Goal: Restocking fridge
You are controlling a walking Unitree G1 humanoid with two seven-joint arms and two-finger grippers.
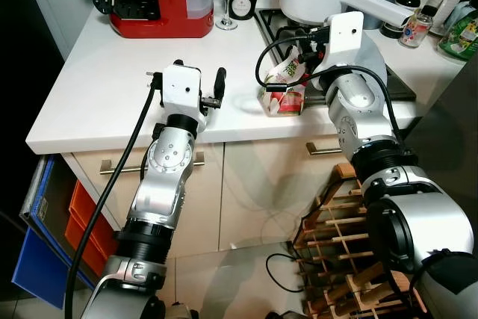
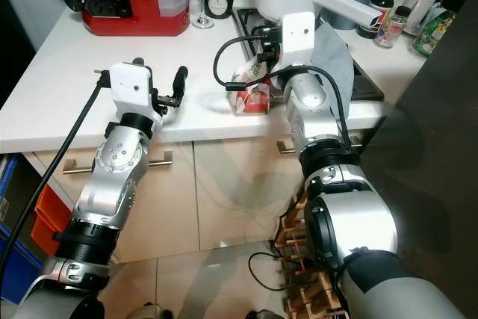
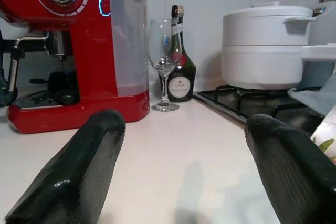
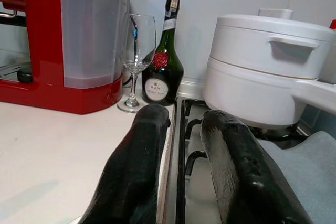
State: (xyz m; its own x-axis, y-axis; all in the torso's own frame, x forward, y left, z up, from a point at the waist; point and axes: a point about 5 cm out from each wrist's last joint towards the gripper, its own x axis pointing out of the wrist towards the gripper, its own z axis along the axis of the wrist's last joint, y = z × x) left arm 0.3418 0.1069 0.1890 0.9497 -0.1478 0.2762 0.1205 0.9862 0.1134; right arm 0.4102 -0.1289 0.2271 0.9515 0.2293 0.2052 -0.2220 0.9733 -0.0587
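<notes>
Both arms are raised over the counter. At its front edge, beside the hob, lies a carton, with the right gripper above and beyond it. That gripper's fingers stand close together, but the carton is not between them. The left gripper hovers apart, fingers spread, empty. Pick-up is the step in hand; the carton still lies on the counter
</notes>
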